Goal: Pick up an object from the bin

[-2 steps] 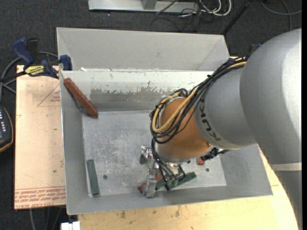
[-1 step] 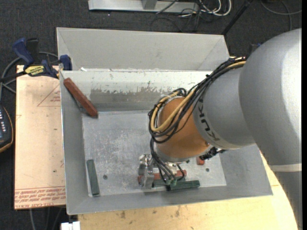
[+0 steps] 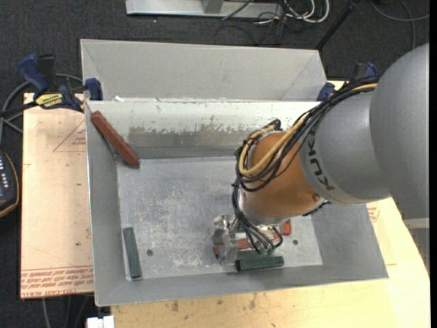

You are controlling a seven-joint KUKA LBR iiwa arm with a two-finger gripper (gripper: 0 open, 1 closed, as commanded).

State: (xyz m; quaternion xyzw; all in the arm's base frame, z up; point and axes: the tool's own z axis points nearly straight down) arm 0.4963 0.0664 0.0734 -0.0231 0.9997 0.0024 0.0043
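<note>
Looking down into a grey metal bin (image 3: 171,197). Low near the front wall, gripper (image 3: 227,241) just beside a dark green bar (image 3: 263,263); open or closed, impossible to tell. Apparently not yet lifted: grasp and raise judged still ahead. Far left, brown bar (image 3: 115,139) and grey-green bar (image 3: 131,253).

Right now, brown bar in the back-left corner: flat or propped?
Propped: the brown bar slants from near the bin rim down to the floor.
</note>
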